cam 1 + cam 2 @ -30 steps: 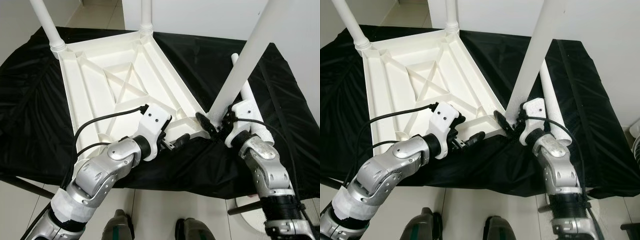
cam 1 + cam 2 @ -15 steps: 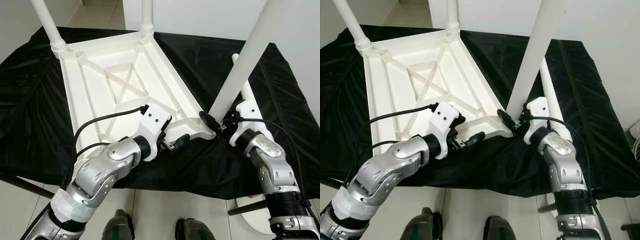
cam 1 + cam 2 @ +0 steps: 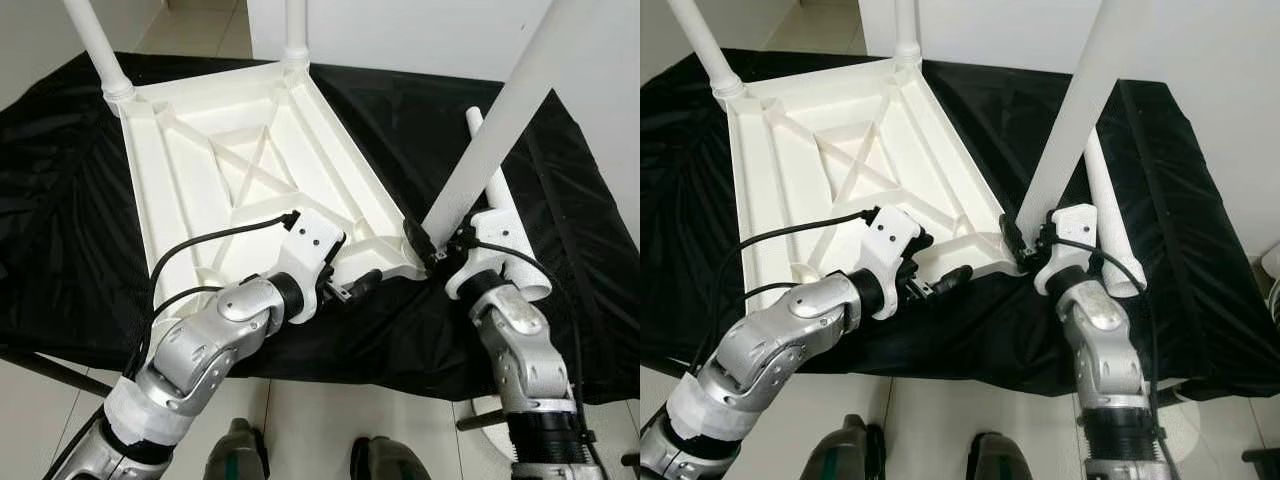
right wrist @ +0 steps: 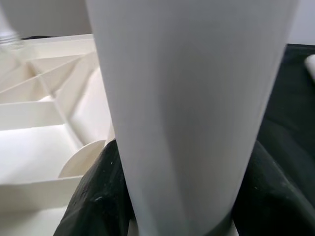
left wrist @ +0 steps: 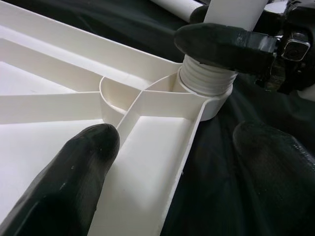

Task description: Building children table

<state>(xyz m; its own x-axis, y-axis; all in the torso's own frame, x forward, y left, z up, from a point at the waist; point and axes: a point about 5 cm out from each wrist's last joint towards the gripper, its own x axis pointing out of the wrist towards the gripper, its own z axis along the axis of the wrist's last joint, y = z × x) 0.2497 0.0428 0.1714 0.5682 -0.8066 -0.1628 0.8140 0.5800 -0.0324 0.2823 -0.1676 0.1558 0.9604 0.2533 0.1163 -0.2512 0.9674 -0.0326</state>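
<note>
A white plastic table top (image 3: 180, 190) lies upside down on the black cloth (image 3: 60, 200). Two white legs (image 3: 100, 50) (image 3: 294, 30) stand in its far corners. My right gripper (image 3: 432, 250) is shut on a third leg (image 3: 490, 130), which leans to the right with its threaded end (image 5: 206, 81) in the near right corner socket. In the right wrist view the black fingers (image 4: 93, 196) hug that leg (image 4: 187, 98). My left gripper (image 3: 350, 290) is open and straddles the top's near rim beside that corner, one finger (image 5: 74, 172) inside the rim, the other over the cloth.
A fourth white leg (image 3: 1108, 205) lies loose on the cloth just behind my right wrist. The cloth-covered table's near edge runs under both forearms. My feet (image 3: 240, 455) stand on the pale floor below. A white wall rises behind the table.
My right wrist has swung in under the held leg, and the leg leans slightly more to the right. My left arm and the table top have stayed put.
</note>
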